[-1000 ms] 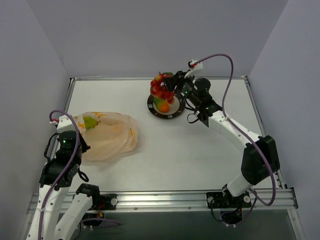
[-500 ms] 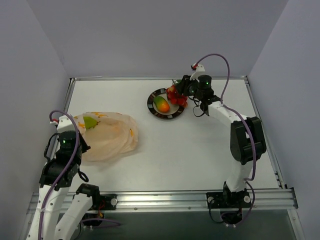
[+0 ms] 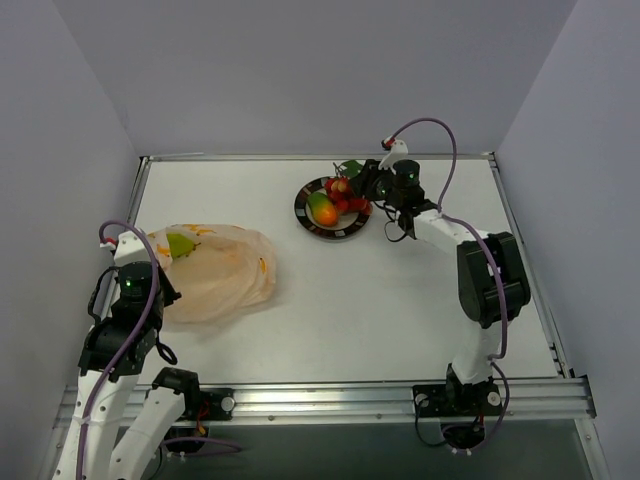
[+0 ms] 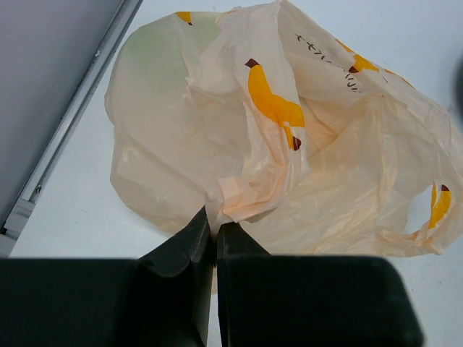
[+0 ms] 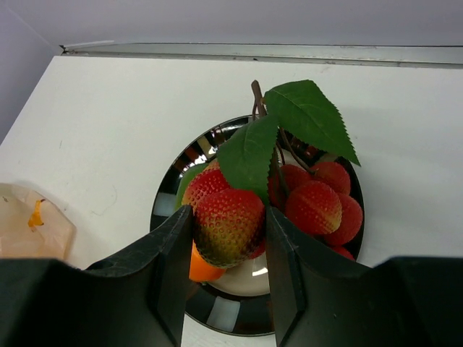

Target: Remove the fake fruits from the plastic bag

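The plastic bag (image 3: 225, 270) lies crumpled at the table's left, peach-tan with yellow-orange prints. A lime-green fruit (image 3: 180, 243) shows through its far left corner. My left gripper (image 4: 214, 221) is shut on a bunched fold of the bag (image 4: 289, 144). My right gripper (image 5: 228, 225) is shut on one berry of the red berry cluster (image 5: 312, 207), whose green leaves stick up. The cluster hangs low over the round dark-rimmed plate (image 5: 217, 315); I cannot tell if it touches. An orange-green mango (image 3: 322, 210) lies on the plate (image 3: 336, 233), beside the right gripper (image 3: 360, 192).
A metal rail (image 3: 300, 156) edges the table's far side, close behind the plate. Grey walls close in the left, back and right. The left rail (image 4: 69, 123) runs just beside the bag.
The right gripper has carried the berry cluster from high above the plate down and a little right, low over the plate. The left arm and the bag have not moved.
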`<state>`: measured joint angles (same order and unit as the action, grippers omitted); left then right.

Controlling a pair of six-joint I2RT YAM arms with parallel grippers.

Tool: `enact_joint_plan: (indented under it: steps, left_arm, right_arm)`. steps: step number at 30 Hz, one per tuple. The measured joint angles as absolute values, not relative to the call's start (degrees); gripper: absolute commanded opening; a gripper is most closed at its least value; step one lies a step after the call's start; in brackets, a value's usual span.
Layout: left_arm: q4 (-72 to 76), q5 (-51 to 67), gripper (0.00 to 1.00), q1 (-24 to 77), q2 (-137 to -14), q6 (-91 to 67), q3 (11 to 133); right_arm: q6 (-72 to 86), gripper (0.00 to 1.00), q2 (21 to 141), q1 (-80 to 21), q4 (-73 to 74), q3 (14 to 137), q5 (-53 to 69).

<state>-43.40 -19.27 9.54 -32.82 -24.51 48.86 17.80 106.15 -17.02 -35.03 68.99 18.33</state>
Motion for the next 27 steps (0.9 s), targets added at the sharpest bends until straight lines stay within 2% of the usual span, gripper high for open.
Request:
enact_joint_plan:
  steps: [4,5,8,13,14,17,19,22,23,26,27]
  left_arm:
    - [-43.4,-19.3,0.02,9.5,-32.8,-24.5,48.9]
    - [-43.4,-19.3,0.02,9.5,-32.8,-24.5,48.9]
    - [-43.4,-19.3,0.02,9.5,-32.8,-24.5,48.9]
    - [-43.4,-19.3,0.02,9.5,-32.8,-24.5,48.9]
    - [-43.4,-19.3,0.02,9.5,-32.8,-24.5,48.9]
    - [-43.4,-19.4,0.02,9.5,-32.8,-24.5,48.9]
    - [-43.4,-19.5,0.02,9.5,-32.8,-24.5,48.9]
    - [-43.4,-19.6,0.02,9.5,-32.8,-24.5,48.9]
    - [-43.4,-19.7,0.02,9.5,-32.8,-24.5,48.9]
    - [-43.4,-20.0,0.02,9.2,-32.8,-24.5,48.9]
    - [-43.4,-20.1,0.02,9.2,-32.8,-24.5,48.9]
  right_arm:
    - [19.4,0.33,107.4,-17.0,-36.5,68.6,17.8]
    - [19.5,0.42,107.5,-17.0,-36.5,68.3,17.7]
    - [19.5,0.59,107.5,-17.3,-35.9,67.9,17.3]
    - [18.8,0.68,106.1,-17.9,-32.3,68.1,16.7]
    - [18.7,0.73,105.6,-18.3,-31.4,68.2,16.3]
    - [17.3,0.75,104.0,-20.2,-28.3,69.2,14.0]
    - [15.9,0.72,102.5,-22.1,-26.5,69.6,11.5]
    - [13.7,0.47,99.8,-26.4,-25.5,69.6,9.0]
    - [13.3,0.32,98.9,-28.2,-25.8,69.6,8.8]
    - [12.8,0.12,97.0,-34.7,-29.3,69.2,10.0]
    - [12.7,0.10,96.9,-37.1,-31.1,69.1,10.8]
